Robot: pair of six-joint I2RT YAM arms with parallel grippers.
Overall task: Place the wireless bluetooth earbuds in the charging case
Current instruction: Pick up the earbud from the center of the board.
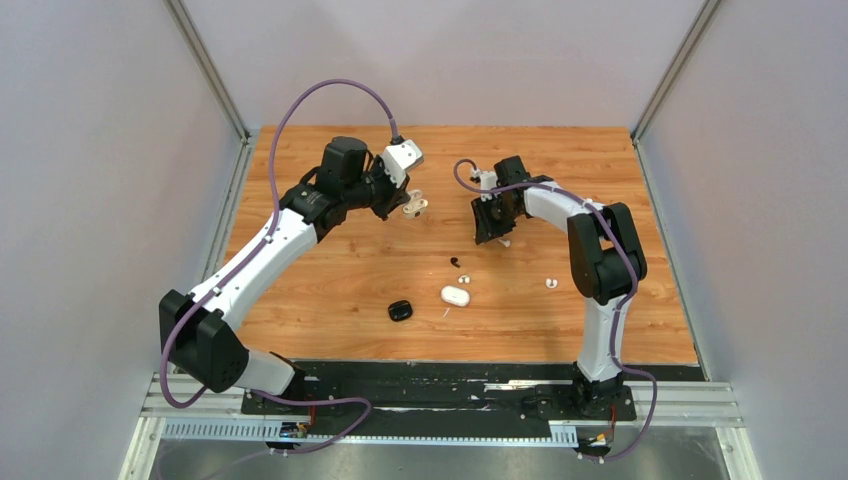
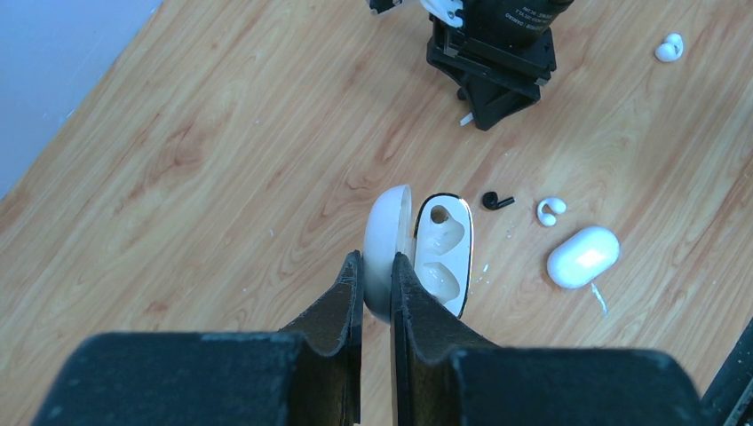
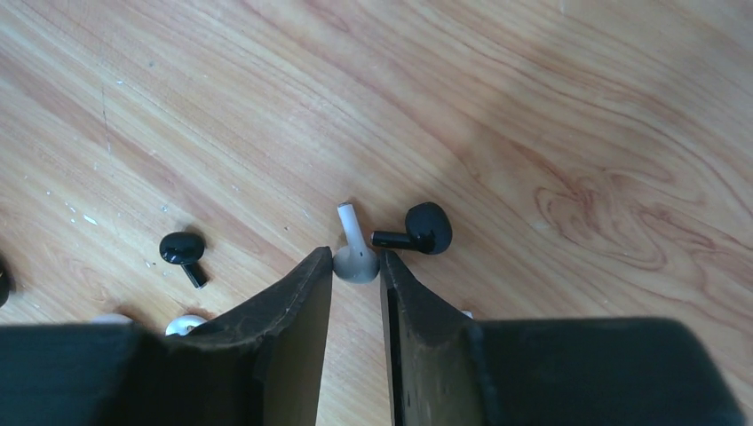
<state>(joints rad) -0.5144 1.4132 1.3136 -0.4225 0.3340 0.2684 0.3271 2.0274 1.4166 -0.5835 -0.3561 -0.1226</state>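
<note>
Over the far middle of the wooden table (image 1: pixel 330 280), held the open charging case (image 2: pixel 441 257) aloft in the left gripper (image 2: pixel 377 266), clenched on the lid alone, with the base hanging open beside the fingers and both seemingly empty cavities turned toward the right arm. Just across from it, had the right gripper (image 3: pixel 355 266) down at the boards, fingertips (image 3: pixel 321 266) closing in on either side of the round head of a white stemmed earbud (image 3: pixel 353 257), stem poking out ahead. Read that as merely straddled rather than pinched yet, but could not tell whether raised off the wood or resting on it. Noted a black earbud (image 3: pixel 422 229) just beside that head, its stem aimed at the right fingertip, and a second black earbud (image 3: pixel 182 250) well apart to the other side.

Judged the step in hand as the pick of the white one. Called for a straight, slow lift to avoid dragging the black neighbour along. Called also for a firm hold on so small and smooth a head, likely to twist or squirt out. Then needed the stem turned to match a cavity before meeting the case. Needed gentle pressure at seating too, given a base held only through its lid and free to swing on the hinge.
</note>
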